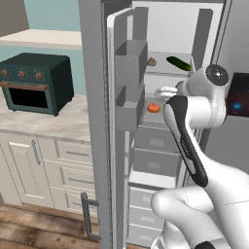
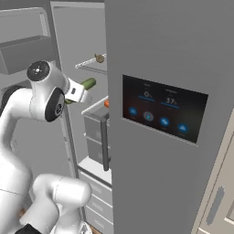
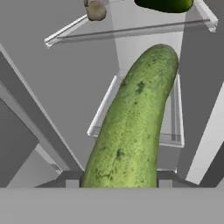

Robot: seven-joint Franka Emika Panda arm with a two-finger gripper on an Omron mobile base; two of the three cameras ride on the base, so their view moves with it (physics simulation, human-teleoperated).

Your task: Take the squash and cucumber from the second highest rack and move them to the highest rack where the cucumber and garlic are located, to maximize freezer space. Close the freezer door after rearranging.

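We see the gripper [image 3: 118, 186] closed on a light green cucumber [image 3: 131, 127]: in the hand view its two dark finger tips [image 3: 70, 178] sit at either side of the vegetable's lower end, and the cucumber runs up and away from them, clear of the shelves behind it. In the right base view the same cucumber [image 2: 87, 84] sticks out past the white hand, in front of the open freezer [image 2: 82, 41].

The highest rack [image 1: 163, 72] carries the garlic [image 1: 151, 62] toward its left and a dark green cucumber [image 1: 179, 63] toward its right, the two well apart. The hand view shows both at its top edge, the garlic [image 3: 96, 10] and the dark cucumber [image 3: 165, 4], with the rack's thin front rim [image 3: 131, 31] below them.

The left base view gives us what the others show only in part or not at all: the freezer door [image 1: 119, 121] standing open with its grey bins, an orange-red round thing [image 1: 153, 108] on the second rack, and a dark green countertop oven [image 1: 36, 82] on the counter to the left. The right base view best shows the neighbouring door with its blue-lit panel [image 2: 163, 114], which hides much of the freezer's interior.
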